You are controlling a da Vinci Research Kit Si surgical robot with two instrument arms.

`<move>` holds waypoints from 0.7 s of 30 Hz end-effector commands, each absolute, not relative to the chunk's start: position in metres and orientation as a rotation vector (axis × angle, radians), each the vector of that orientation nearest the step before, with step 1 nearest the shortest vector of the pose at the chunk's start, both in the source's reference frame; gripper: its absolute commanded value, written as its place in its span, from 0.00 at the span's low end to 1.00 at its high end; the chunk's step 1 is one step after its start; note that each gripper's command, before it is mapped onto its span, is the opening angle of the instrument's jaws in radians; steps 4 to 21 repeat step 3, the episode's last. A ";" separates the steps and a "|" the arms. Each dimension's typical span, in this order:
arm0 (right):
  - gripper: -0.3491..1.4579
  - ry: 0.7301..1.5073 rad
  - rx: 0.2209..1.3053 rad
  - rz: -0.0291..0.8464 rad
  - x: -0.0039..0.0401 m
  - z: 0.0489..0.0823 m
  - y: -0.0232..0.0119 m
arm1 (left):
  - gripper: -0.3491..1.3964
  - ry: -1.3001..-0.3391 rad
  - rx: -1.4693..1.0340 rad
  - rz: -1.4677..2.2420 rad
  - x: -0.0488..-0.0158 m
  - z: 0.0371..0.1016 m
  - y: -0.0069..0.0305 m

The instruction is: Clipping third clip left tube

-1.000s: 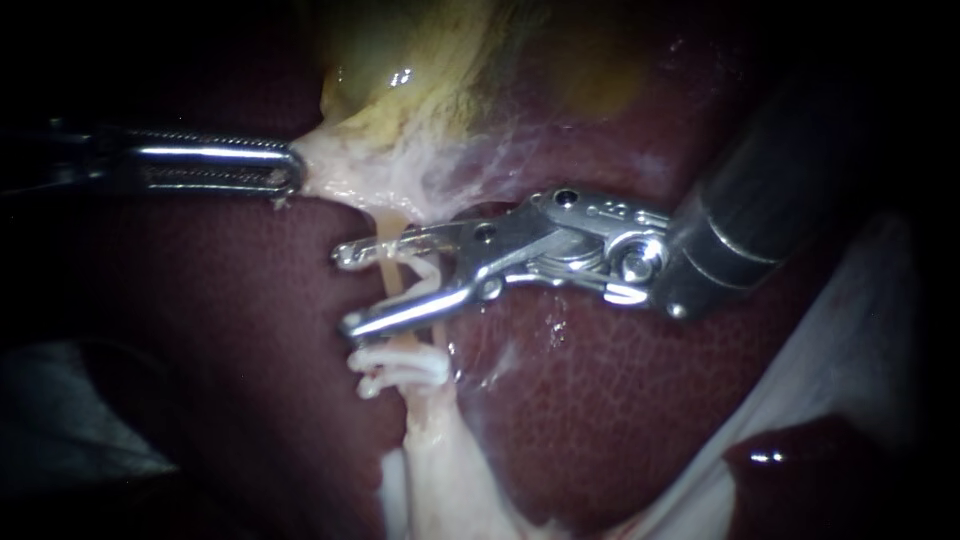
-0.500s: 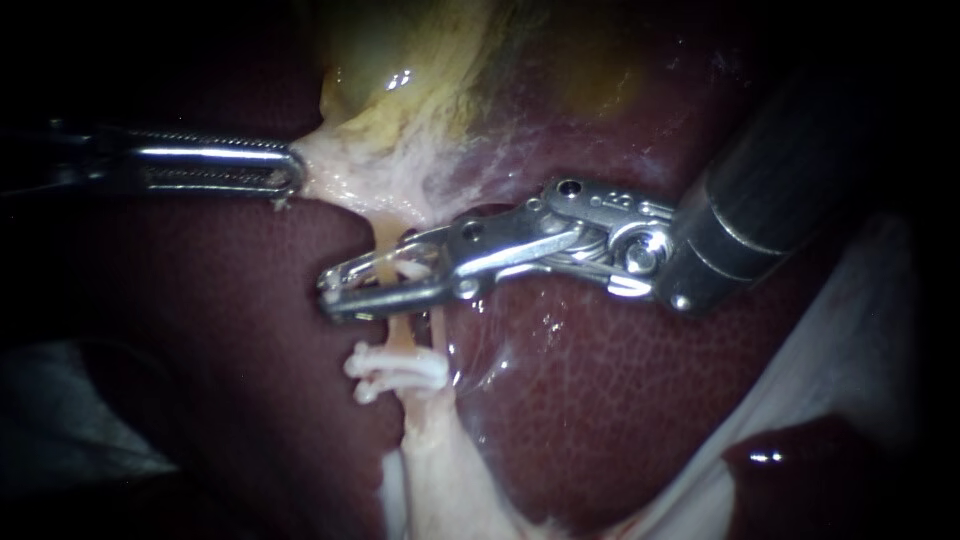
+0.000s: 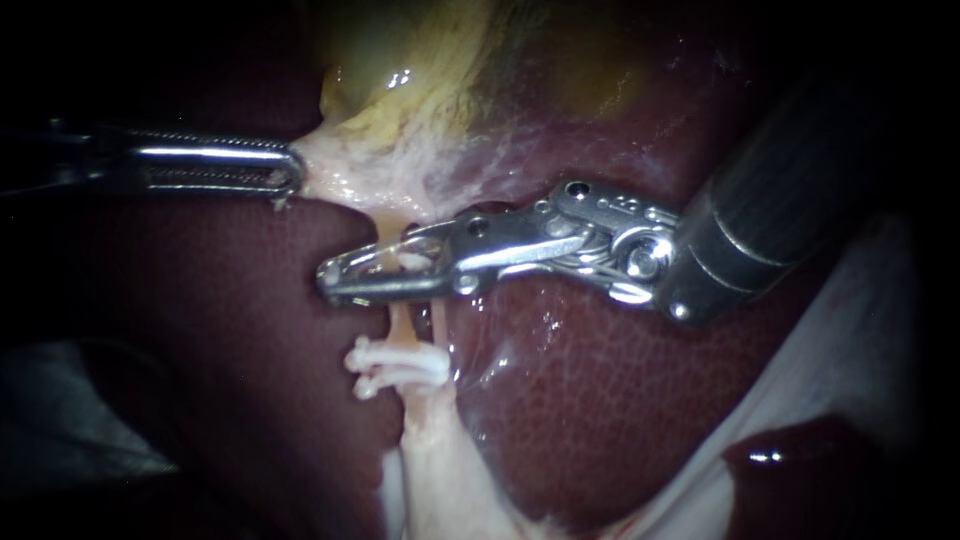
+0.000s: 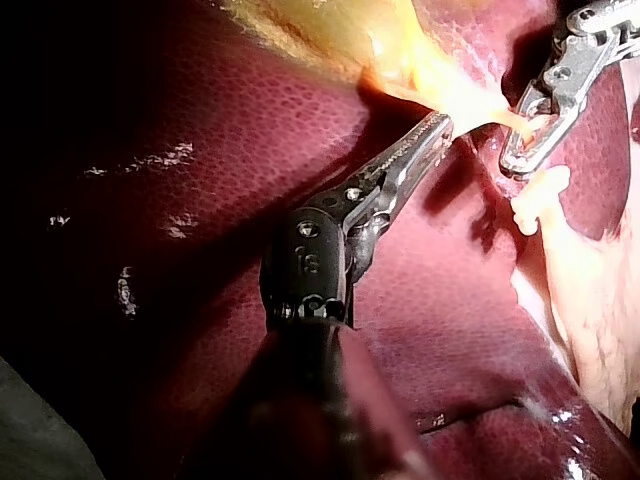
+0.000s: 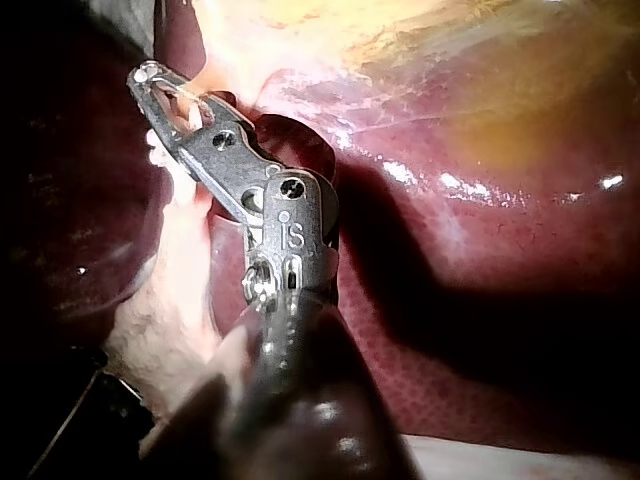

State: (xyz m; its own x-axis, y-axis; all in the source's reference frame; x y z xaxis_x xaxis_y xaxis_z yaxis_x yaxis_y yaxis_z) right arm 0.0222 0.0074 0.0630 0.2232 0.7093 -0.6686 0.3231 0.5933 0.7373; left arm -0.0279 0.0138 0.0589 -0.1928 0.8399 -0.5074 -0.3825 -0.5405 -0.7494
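A pale tube (image 3: 400,325) runs from the gallbladder (image 3: 420,70) down over the dark red liver (image 3: 600,400). Two white clips (image 3: 395,365) sit across its lower part. Above them my right instrument (image 3: 330,278) lies across the tube, its jaws shut on a white clip (image 3: 408,262) that wraps the tube. In the right wrist view the same jaws (image 5: 148,78) hold the clip (image 5: 190,105). My left instrument (image 3: 292,170) has its jaws shut on pale tissue at the gallbladder's lower end and holds it taut; the left wrist view shows this grip (image 4: 440,122).
White fatty tissue (image 3: 440,470) spreads below the two clips. A pale sheet (image 3: 850,350) lies at the lower right beside the liver. The right instrument's dark shaft (image 3: 780,200) crosses the upper right over the liver.
The right instrument's jaws have gone from wide open around the tube to shut on the clip, and they sit slightly higher above the two lower clips. The left instrument has not moved.
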 end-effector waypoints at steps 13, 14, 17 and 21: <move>0.00 1.374 0.977 0.322 0.0221 0.0633 0.0072 | 0.00 -0.598 -1.205 1.845 -0.0279 0.0590 0.0138; 0.00 1.374 0.977 0.322 0.0221 0.0633 0.0072 | 0.00 -0.598 -1.205 1.845 -0.0279 0.0590 0.0138; 0.00 1.374 0.977 0.322 0.0221 0.0633 0.0072 | 0.00 -0.598 -1.205 1.845 -0.0279 0.0590 0.0138; 0.00 1.374 0.977 0.322 0.0221 0.0633 0.0072 | 0.00 -0.598 -1.205 1.845 -0.0279 0.0590 0.0138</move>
